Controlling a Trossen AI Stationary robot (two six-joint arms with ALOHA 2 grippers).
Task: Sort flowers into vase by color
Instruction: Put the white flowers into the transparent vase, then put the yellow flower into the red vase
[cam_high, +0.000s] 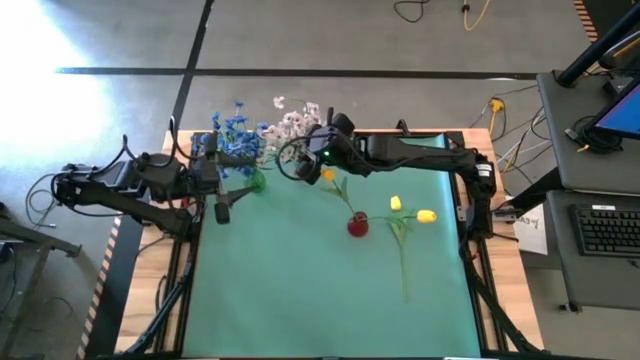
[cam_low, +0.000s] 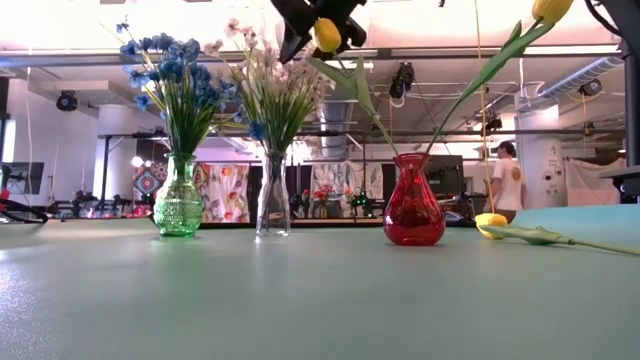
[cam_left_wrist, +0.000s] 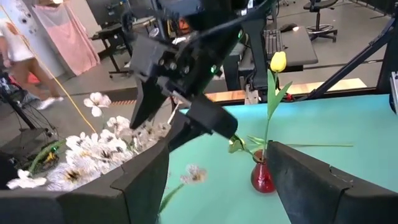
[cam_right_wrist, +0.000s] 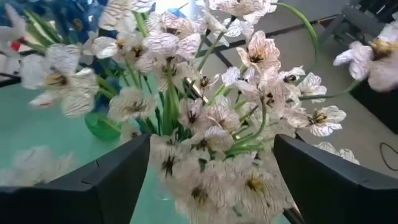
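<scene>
Vases number three along the far part of the teal table (cam_high: 300, 300): a green glass vase (cam_low: 179, 208) with blue flowers (cam_low: 170, 75), a clear glass vase (cam_low: 271, 208) with pale pink-white flowers (cam_low: 270, 85), and a red vase (cam_low: 414, 213) nearer the middle. Yellow tulips number three in all. Two stand in the red vase: one leans toward the clear vase with its bud (cam_low: 327, 35) high beside the right gripper (cam_high: 307, 160), the other (cam_low: 552, 10) leans the opposite way. The remaining yellow tulip lies flat on the mat just beside the red vase, its green stalk running toward the near edge.

That right gripper hangs above the clear vase, its fingers spread wide; the yellow bud is outside the gap between them. Its wrist view looks straight into the white blossoms (cam_right_wrist: 205, 124), with the green vase behind.

Off to the side, the left gripper (cam_high: 222, 210) waits high above the green vase, fingers parted with nothing between them. A person (cam_low: 508, 180) stands in the room beyond the table.
</scene>
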